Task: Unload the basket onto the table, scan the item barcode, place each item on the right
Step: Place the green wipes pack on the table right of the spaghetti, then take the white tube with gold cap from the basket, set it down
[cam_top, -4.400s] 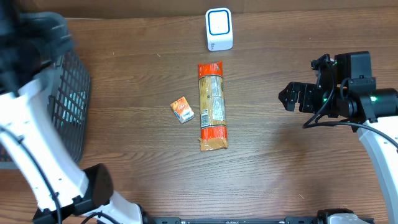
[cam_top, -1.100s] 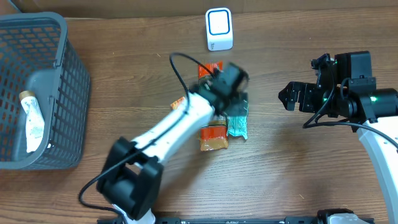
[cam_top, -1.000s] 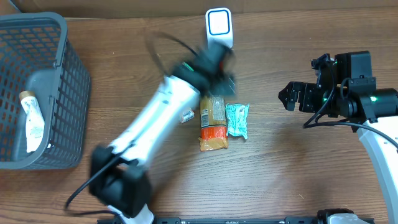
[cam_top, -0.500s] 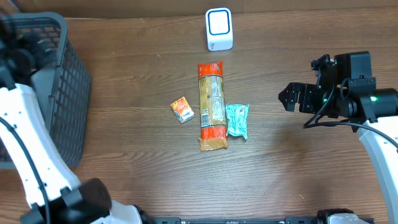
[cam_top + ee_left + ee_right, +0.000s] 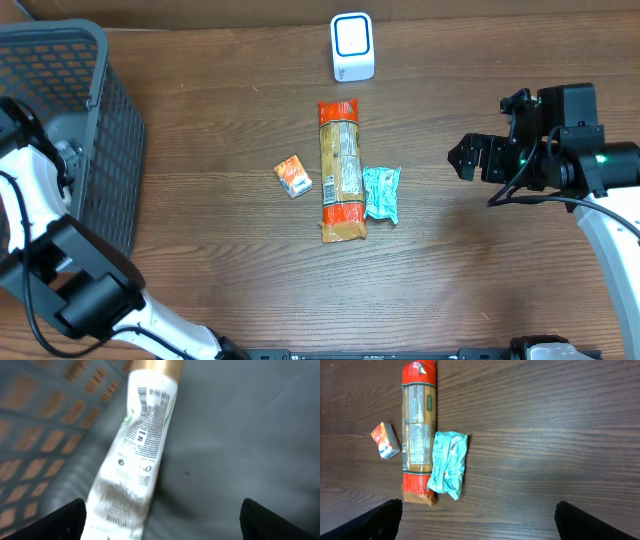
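Here, the grey basket (image 5: 110, 150) stands at the left. My left pincer (image 5: 162, 521) hangs inside it, jaws wide, above a white tube (image 5: 142, 450) lying print up. My right pincer (image 5: 479, 521), equally wide, holds nothing. Centre: pasta packet (image 5: 341, 170), teal pouch (image 5: 381, 193) touching its right side, scanner (image 5: 352, 46) beyond, orange box (image 5: 293, 176) left.

White tube (image 5: 137, 460) lies in grey basket (image 5: 240, 435), barcode (image 5: 150, 394) up

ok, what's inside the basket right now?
A white printed tube with a gold cap lies on the basket's grey floor. Overhead, the left arm hides much of the interior.
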Robot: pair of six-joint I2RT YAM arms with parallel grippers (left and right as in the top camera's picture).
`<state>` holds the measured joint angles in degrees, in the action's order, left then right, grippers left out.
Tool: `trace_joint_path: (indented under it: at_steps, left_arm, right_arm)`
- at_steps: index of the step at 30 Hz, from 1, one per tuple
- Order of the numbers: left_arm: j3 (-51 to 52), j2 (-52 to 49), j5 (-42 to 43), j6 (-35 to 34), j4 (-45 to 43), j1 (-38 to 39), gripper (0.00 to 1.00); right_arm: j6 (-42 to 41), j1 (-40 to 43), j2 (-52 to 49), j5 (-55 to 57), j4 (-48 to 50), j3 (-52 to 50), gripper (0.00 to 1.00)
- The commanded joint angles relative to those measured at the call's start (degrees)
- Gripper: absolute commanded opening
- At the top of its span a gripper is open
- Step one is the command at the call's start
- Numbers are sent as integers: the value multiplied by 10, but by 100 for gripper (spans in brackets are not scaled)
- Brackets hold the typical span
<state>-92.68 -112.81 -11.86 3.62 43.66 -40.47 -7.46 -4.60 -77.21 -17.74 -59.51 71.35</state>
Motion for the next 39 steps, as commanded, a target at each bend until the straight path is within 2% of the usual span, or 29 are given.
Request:
trace_joint_path:
  at_steps: [1, 8, 9, 12, 13, 14, 21, 26, 30, 34, 39]
  left_arm:
    - [9, -38, -3, 81, -17, -22, 88]
    - [9, -91, -2, 84, -26, -54, 84]
    - [9, -97, -1, 84, -26, -57, 77]
    - [9, -106, 22, 84, -26, -61, 43]
    - [9, -106, 33, 83, -26, -61, 20]
    - [9, -105, 43, 79, -27, -61, 4]
    - [-40, -70, 100, 66, 8, -44, 4]
    - [-172, -7, 132, 23, 90, -21, 4]
    - [-302, 61, 250, 9, 181, 11, 4]
    - [-357, 125, 317, 7, 248, 75, 4]
    - [-337, 143, 285, -32, 354, 212, 4]
  right_arm:
    - [2, -3, 2, 1, -8, 12, 100]
    - [2, -3, 2, 1, -17, 12, 100]
    - [2, -3, 2, 1, -17, 12, 100]
    - [2, -3, 2, 1, -17, 12, 100]
    - [2, -3, 2, 1, -16, 12, 100]
    - [2, -3, 2, 1, -16, 12, 100]
    - [0, -3, 2, 1, -6, 12, 100]
    - [0, -3, 2, 1, -4, 12, 100]
    - [0, -3, 2, 1, -2, 12, 100]
    - [0, -3, 2, 1, 2, 12, 100]
    - [0, -3, 2, 1, 4, 12, 100]
